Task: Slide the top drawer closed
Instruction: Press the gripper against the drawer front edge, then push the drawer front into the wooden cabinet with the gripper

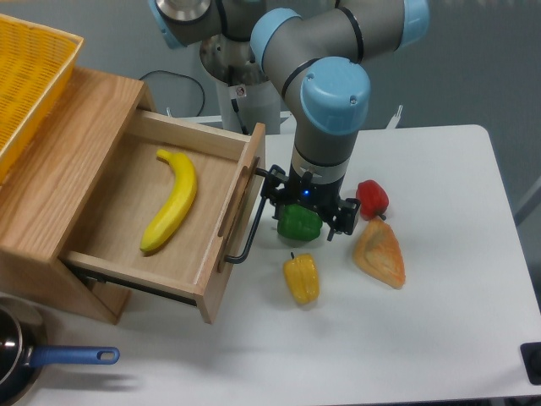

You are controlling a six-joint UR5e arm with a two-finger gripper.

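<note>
The top drawer (pixel 239 216) of light oak stands pulled well out of its cabinet (pixel 46 199). Its black bar handle (pixel 256 222) faces right. A banana (pixel 172 200) lies inside on the drawer floor. My gripper (pixel 308 211) points down just right of the handle, close to the drawer front. Its fingers look spread open, with the left finger near the upper end of the handle. A green pepper (pixel 297 223) sits on the table right under the gripper, partly hidden by it. I cannot tell whether the fingers touch it.
A yellow pepper (pixel 302 279), a red pepper (pixel 373 197) and an orange wedge-shaped item (pixel 380 254) lie on the white table right of the drawer. A yellow mesh basket (pixel 30 76) sits on the cabinet. A pan with a blue handle (pixel 68 357) is at the front left.
</note>
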